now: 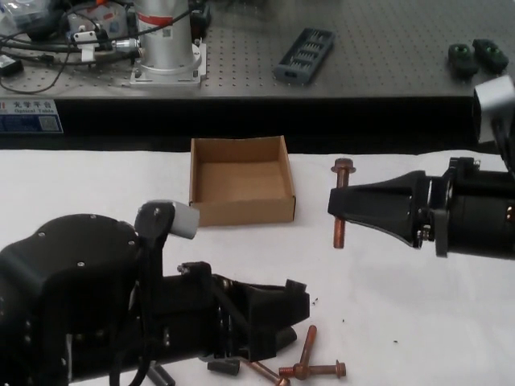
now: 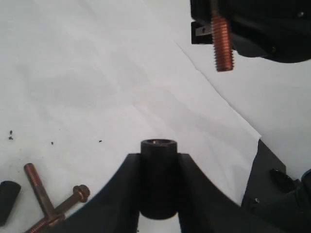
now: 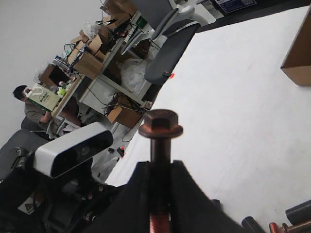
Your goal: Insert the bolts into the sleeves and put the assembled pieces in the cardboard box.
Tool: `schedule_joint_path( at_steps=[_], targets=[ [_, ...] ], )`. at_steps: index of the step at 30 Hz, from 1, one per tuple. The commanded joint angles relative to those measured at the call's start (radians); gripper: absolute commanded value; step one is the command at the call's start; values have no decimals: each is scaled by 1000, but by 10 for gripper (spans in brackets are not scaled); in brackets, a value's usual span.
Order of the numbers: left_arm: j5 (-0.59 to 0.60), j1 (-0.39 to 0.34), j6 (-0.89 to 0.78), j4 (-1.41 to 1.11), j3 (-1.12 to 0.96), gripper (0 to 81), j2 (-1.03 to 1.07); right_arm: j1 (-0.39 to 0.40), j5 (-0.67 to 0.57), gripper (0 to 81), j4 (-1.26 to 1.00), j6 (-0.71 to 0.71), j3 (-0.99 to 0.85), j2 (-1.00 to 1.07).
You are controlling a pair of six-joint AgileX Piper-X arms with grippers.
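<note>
Your right claw [image 3: 160, 167] black, bolt [image 3: 160, 127] in it copper-brown. Your left claw [image 2: 158, 162] black too, sleeve [image 2: 158, 189] matte black. Desk [image 1: 402, 281] plain white, few dark specks. Cardboard box [image 1: 241, 211] tan. Loose bolts [image 1: 314, 370] copper; spare sleeve [image 2: 8, 193] black.

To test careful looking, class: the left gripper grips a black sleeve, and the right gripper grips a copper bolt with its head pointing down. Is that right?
Not quite. The left gripper does grip the black sleeve, and the right gripper does grip the copper bolt, but the bolt's head points up, with its threaded end down. The high view shows this.
</note>
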Motion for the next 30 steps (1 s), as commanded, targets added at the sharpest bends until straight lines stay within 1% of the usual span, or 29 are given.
schedule_joint_path(
  at_steps=[1, 5, 8, 11, 13, 16, 23, 30],
  targets=[
    [30, 2, 50, -12, 2, 5, 18, -6, -16, 43, 0, -18, -3, 6],
    [30, 29, 50, -12, 29, 5, 18, -6, -54, 43, -16, -37, -3, 64],
    [30, 73, 12, -22, 62, 5, 18, -6, -75, 43, -68, -33, -3, 108],
    [30, 115, -68, -127, 105, 5, 18, -6, -77, 43, -148, 7, -3, 139],
    [22, 136, -102, -240, 126, 5, 18, -6, -77, 43, -211, 43, -3, 155],
    [6, 142, -105, -319, 131, 5, 18, -6, -68, 43, -308, 96, -3, 181],
    [20, 142, -140, -303, 131, 5, 18, -6, -60, 43, -398, 163, -3, 248],
    [81, 142, -140, -299, 131, 5, 18, -6, -61, 43, -472, 215, -3, 311]
  ],
)
